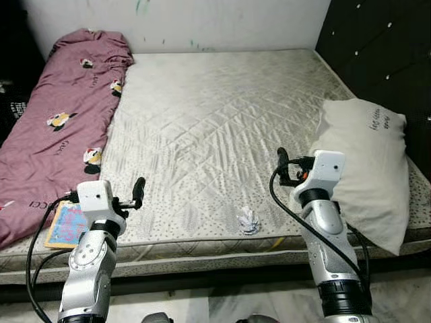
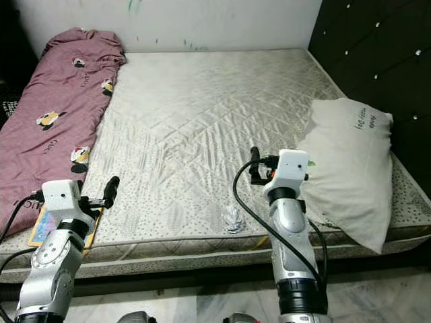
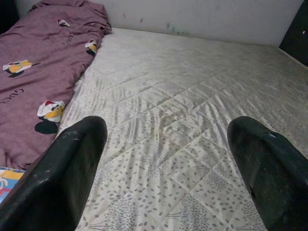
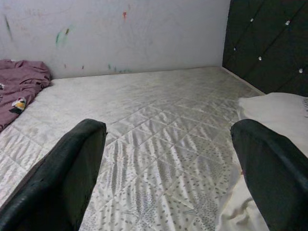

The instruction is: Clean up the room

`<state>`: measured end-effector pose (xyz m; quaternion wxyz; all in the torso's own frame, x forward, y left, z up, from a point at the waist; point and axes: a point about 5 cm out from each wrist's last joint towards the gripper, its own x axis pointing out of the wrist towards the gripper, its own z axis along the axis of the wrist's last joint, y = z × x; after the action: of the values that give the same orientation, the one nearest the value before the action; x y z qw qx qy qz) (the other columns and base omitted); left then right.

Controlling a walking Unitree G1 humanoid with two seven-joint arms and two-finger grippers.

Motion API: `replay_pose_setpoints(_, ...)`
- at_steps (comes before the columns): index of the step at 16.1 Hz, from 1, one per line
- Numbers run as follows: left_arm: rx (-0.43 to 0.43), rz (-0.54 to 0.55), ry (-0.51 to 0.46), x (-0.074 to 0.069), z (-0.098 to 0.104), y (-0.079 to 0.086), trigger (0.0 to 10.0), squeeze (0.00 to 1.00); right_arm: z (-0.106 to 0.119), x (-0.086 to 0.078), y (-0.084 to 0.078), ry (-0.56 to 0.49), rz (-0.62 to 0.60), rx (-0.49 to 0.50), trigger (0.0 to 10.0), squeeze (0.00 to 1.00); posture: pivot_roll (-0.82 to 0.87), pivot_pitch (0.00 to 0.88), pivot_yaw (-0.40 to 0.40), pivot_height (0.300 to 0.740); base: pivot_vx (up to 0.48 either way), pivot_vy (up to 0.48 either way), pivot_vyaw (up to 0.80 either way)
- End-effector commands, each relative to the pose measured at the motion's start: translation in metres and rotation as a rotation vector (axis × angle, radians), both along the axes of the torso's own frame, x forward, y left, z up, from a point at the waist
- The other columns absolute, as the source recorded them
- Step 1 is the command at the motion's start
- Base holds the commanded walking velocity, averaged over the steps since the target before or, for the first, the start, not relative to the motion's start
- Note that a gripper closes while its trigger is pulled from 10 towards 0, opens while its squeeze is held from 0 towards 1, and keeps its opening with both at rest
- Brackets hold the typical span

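A crumpled white paper ball (image 1: 248,220) lies on the quilted mattress (image 1: 215,114) near its front edge. A maroon printed blanket (image 1: 60,121) sprawls along the left side. A white pillow (image 1: 367,168) rests at the right edge. A colourful book (image 1: 66,225) lies at the edge of the blanket at the front left corner. My left gripper (image 1: 139,190) hovers open above the front left of the mattress, beside the book. My right gripper (image 1: 283,165) is raised open next to the pillow, above and right of the paper ball. Both wrist views look across the bare mattress between wide-spread fingers (image 3: 67,168).
A white wall (image 1: 202,23) with paint marks bounds the far side of the bed. A dark tufted headboard (image 1: 377,60) stands on the right. Pale marble floor (image 1: 222,306) runs along the front of the bed at my feet.
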<state>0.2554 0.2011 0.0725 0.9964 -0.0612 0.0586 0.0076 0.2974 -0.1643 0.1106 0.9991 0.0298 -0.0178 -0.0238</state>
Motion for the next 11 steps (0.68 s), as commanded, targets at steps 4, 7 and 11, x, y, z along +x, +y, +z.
replay_pose_setpoints(4,0.017,-0.004,-0.002,-0.0008,0.0019,0.0008,10.0,0.00,0.0028,-0.0008,0.0001,-0.013,0.001,0.005,10.0,0.00,0.00,0.004,0.011,0.714,0.000,0.000,0.00)
replay_pose_setpoints(7,0.017,-0.003,-0.002,-0.0007,0.0020,0.0007,10.0,0.00,0.0032,-0.0010,0.0003,-0.013,0.002,0.006,10.0,0.00,0.00,0.007,0.011,0.679,0.000,0.000,0.00)
replay_pose_setpoints(11,0.021,-0.003,-0.001,-0.0002,0.0018,0.0008,10.0,0.00,0.0031,-0.0009,0.0008,-0.014,0.005,0.008,10.0,0.00,-0.01,0.008,0.011,0.624,0.000,0.000,0.00)
